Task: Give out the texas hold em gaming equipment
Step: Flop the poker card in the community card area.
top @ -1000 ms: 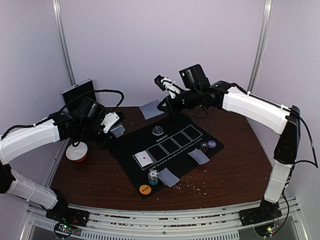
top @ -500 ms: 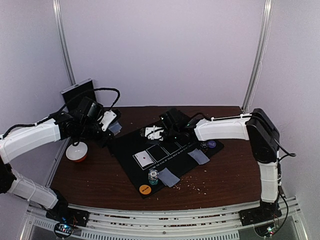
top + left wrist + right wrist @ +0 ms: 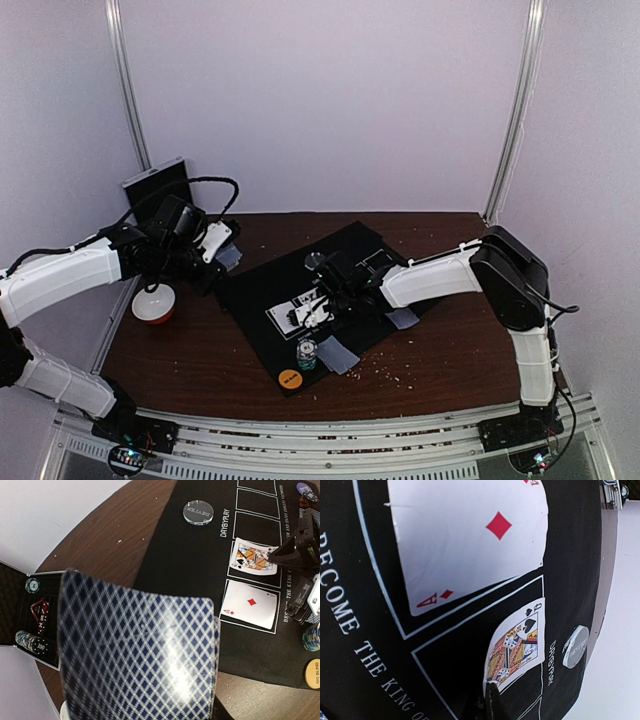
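My left gripper is shut on a deck of grey-blue-backed cards at the mat's left edge; the deck hides its fingers in the left wrist view. My right gripper is shut on a queen of spades, face up and low over the second outlined box of the black mat. The card also shows in the left wrist view. The ace of diamonds lies face up in the first box. A clear dealer disc sits at the mat's far side.
A chip stack, an orange disc and face-down cards lie at the mat's near edge, more cards to the right. A purple disc sits far right. The open silver case and red-and-white bowl stand left.
My right arm swung from the table's back down onto the mat, carrying the queen toward the box beside the ace. My left arm has stayed put with the deck.
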Robot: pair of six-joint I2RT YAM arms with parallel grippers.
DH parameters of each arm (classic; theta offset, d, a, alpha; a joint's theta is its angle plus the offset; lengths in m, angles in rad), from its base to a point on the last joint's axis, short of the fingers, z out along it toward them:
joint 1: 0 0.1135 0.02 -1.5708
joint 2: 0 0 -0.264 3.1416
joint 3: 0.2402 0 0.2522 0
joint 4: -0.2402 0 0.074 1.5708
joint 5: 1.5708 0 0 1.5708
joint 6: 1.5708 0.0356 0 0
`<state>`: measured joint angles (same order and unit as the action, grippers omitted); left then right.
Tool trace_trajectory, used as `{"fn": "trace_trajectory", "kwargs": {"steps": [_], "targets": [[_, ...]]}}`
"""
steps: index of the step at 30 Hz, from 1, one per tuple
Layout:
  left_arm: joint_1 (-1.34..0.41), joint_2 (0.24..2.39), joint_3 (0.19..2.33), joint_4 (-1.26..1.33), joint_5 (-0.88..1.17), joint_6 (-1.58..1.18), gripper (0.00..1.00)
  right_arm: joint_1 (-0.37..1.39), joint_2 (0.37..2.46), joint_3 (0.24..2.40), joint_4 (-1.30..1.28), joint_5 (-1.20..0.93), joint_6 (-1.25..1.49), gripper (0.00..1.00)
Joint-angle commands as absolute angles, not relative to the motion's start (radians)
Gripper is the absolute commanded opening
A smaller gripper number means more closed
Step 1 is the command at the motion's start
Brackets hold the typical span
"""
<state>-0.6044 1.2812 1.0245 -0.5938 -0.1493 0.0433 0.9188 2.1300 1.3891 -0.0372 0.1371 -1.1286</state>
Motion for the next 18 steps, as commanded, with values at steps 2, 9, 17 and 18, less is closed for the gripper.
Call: {"fn": "trace_trajectory", "kwargs": {"steps": [2,9,17,18], "targets": [[-0.595,1.289,1.027,-0.540,-0.147,0.058,0.36,0.912,2.145,1.407,-0.083,0.124,-1.174,0.00],[-0.592,1.286,1.034,-0.542,-0.145,0.063,0.36,0.904,2.136,1.388,-0.097,0.071,-1.249,0.00],[-0.593,1.289,1.040,-0.550,-0.147,0.069,0.36,0.894,2.125,1.381,-0.102,0.026,-1.271,0.00],[-0.593,1.288,1.041,-0.551,-0.147,0.068,0.36,0.893,2.123,1.381,-0.102,0.022,-1.274,0.00]]}}
